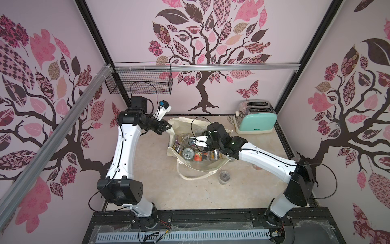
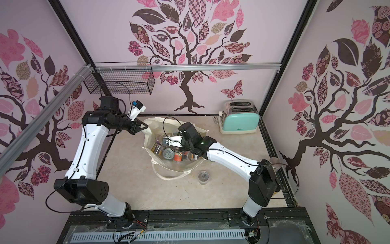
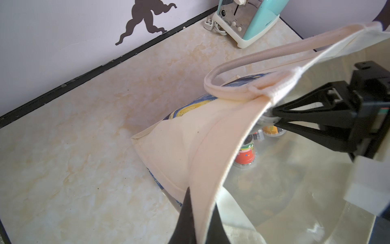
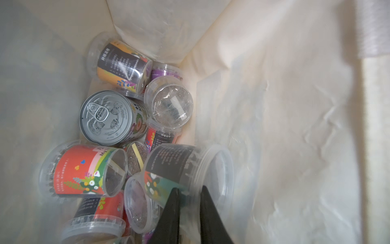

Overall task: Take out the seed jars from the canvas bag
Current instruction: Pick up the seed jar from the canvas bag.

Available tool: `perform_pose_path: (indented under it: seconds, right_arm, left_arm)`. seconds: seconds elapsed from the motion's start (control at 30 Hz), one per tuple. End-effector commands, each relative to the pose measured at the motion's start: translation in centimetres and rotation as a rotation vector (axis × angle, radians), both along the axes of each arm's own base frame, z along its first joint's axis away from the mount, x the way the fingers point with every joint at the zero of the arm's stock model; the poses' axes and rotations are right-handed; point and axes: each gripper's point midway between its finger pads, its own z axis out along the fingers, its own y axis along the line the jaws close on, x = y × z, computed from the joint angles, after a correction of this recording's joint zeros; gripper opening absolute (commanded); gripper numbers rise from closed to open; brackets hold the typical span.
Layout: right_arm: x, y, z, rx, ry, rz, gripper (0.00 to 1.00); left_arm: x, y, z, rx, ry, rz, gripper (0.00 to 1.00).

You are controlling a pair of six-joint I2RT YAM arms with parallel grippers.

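The canvas bag (image 1: 196, 169) (image 2: 173, 169) stands open mid-table, cream with a blue-and-yellow print (image 3: 190, 109). My left gripper (image 1: 168, 126) (image 3: 201, 198) is shut on the bag's rim at its far left corner and holds it up. My right gripper (image 4: 190, 194) (image 3: 275, 119) reaches down inside the bag. It is shut on the wall of a tilted clear seed jar (image 4: 175, 166) with a dark and teal label. Several more seed jars lie beneath it, among them a red one (image 4: 84, 169) and an orange one (image 4: 122, 63). Another seed jar (image 1: 224, 177) (image 2: 203, 177) stands on the table in front of the bag.
A silver pull-tab tin (image 4: 105, 116) lies among the jars. A mint toaster (image 1: 256, 120) stands at the back right, with its plug beside it. A black wire basket (image 1: 140, 82) hangs on the back left rail. A clear jar (image 2: 275, 162) sits at the table's right edge.
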Motion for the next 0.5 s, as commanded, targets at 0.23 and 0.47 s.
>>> perform_pose_path:
  seconds: [0.23, 0.47]
  right_arm:
    - [-4.2, 1.2, 10.2, 0.268, -0.049, 0.145, 0.17]
    - [-7.8, 2.7, 14.7, 0.417, -0.029, 0.284, 0.16]
  left_arm:
    - [5.3, 0.6, 1.4, -0.032, -0.105, 0.082, 0.0]
    - [8.0, 1.4, -0.2, -0.01, -0.056, 0.133, 0.0]
